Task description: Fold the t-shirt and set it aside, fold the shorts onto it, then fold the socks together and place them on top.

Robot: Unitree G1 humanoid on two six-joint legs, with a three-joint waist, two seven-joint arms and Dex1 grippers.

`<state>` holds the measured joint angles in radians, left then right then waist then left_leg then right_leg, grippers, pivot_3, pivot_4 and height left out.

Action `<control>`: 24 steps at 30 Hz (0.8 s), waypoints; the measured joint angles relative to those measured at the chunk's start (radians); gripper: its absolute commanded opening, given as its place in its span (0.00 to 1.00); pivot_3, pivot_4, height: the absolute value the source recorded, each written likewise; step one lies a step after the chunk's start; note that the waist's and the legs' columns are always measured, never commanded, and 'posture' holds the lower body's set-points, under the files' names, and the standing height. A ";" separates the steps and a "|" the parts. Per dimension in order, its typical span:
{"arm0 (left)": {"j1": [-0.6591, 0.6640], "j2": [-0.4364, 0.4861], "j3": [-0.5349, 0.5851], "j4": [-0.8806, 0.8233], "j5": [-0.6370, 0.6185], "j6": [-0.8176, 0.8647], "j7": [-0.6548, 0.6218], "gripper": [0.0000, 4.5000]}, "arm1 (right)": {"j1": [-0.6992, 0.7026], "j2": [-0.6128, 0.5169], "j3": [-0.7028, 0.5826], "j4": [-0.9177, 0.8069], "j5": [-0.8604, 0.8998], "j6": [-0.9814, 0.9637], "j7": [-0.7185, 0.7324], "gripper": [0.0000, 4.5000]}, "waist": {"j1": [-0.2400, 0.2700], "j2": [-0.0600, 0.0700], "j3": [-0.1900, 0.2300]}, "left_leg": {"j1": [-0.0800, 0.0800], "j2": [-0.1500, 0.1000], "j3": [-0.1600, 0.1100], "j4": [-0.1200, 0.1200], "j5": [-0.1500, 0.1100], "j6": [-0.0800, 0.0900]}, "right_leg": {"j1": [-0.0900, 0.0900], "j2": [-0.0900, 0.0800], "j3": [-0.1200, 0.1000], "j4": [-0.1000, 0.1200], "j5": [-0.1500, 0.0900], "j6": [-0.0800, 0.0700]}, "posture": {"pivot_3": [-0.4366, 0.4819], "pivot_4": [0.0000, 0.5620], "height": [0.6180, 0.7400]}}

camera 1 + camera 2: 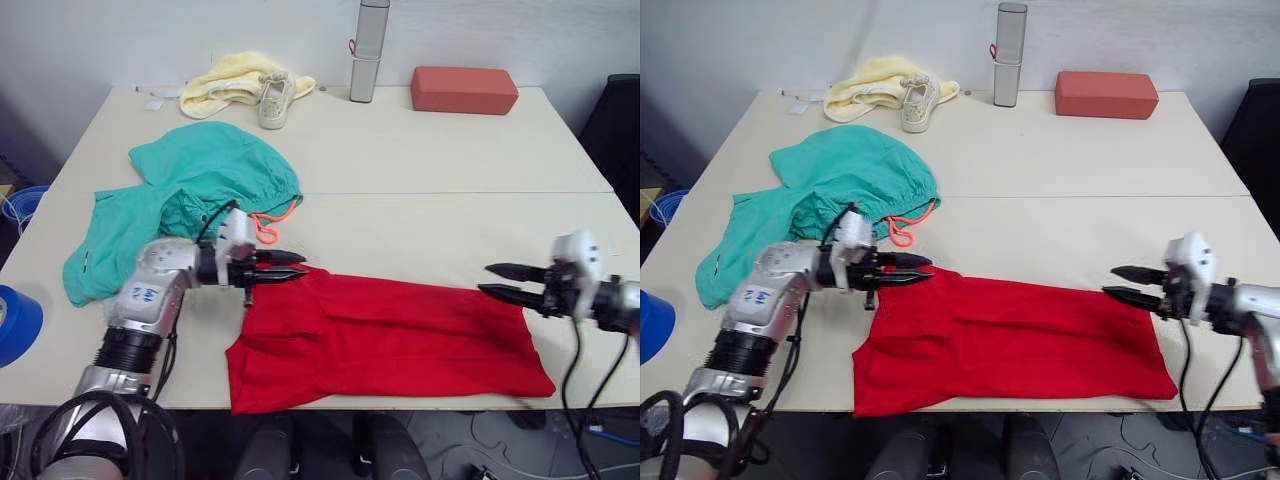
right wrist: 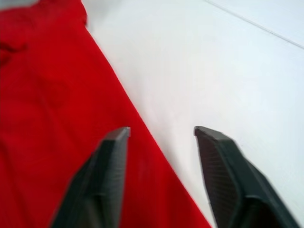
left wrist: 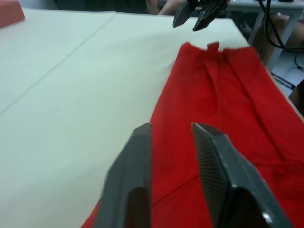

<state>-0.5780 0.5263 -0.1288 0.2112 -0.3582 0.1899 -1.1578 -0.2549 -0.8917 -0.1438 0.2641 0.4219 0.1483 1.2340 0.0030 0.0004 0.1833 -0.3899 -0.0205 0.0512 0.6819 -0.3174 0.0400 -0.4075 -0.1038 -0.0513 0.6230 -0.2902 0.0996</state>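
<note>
T-shirt: we see the t-shirt (image 1: 385,340) lying flat along the near edge of the table (image 1: 450,160), folded into a long red band running left to right.
Left gripper: our left gripper (image 1: 292,266) sits at the far left corner of the t-shirt, its tips just over the red edge; the left wrist view shows the fingers (image 3: 128,185) a narrow gap apart with cloth under them and nothing pinched between.
Right gripper: our right gripper (image 1: 1120,282) hovers at the t-shirt's far right corner, fingers parted moderately and empty; in its wrist view one finger (image 2: 97,180) lies over red fabric and the other over bare table, so the cloth edge runs between them.
Contact: whether either gripper touches the fabric we cannot quite tell.
Shorts: the shorts (image 1: 180,205) lie crumpled on the left, just beyond our left arm, drawstring (image 1: 272,222) trailing toward the t-shirt.
Far side: a pale yellow cloth (image 1: 228,82) and a beige sneaker (image 1: 275,98) sit at the far left, a grey cylinder (image 1: 368,50) and a red brick-shaped block (image 1: 464,89) farther right.
</note>
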 measured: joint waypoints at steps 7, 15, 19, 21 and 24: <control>0.021 -0.044 -0.044 0.021 0.104 -0.005 0.085 0.00 | 0.009 0.031 0.061 0.023 -0.085 -0.113 0.026 0.01 | 0.004 0.000 0.000 | 0.000 0.001 0.000 0.000 0.000 0.001 | 0.000 0.001 0.001 0.000 0.000 0.001 | 0.48 0.27 1.00; 0.081 -0.046 -0.071 0.000 0.169 0.033 0.147 0.00 | 0.085 0.031 0.054 0.046 -0.088 -0.194 0.076 0.01 | 0.008 0.000 0.000 | 0.001 0.001 0.000 0.000 0.000 0.000 | 0.001 0.000 0.002 -0.002 0.000 0.001 | 0.48 0.27 1.00; 0.081 -0.052 -0.071 -0.003 0.177 0.050 0.181 0.00 | 0.142 0.002 0.018 0.036 -0.059 -0.188 0.118 0.01 | 0.018 0.000 0.000 | 0.002 0.000 0.000 0.000 0.000 0.000 | 0.001 -0.001 0.002 -0.002 0.000 0.000 | 0.48 0.27 1.00; 0.081 -0.054 -0.070 -0.003 0.179 0.050 0.191 0.00 | 0.186 -0.025 0.000 0.024 -0.045 -0.187 0.147 0.01 | 0.021 0.000 0.000 | 0.002 0.000 0.000 0.000 0.000 0.000 | 0.002 -0.002 0.002 -0.003 0.000 0.000 | 0.48 0.27 1.00; 0.081 -0.055 -0.070 -0.002 0.183 0.049 0.200 0.00 | 0.273 -0.070 -0.051 0.013 -0.034 -0.186 0.180 0.01 | 0.022 0.000 0.000 | 0.003 0.000 0.000 0.000 0.000 0.000 | 0.002 -0.002 0.002 -0.003 0.000 0.000 | 0.48 0.27 1.00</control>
<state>-0.4966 0.4718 -0.1984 0.2092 -0.1756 0.2388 -0.9579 0.0181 -0.9615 -0.1951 0.2770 0.3882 -0.0379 1.4142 0.0250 0.0004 0.1831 -0.3872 -0.0203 0.0510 0.6820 -0.3173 0.0404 -0.4052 -0.1059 -0.0496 0.6200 -0.2899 0.1001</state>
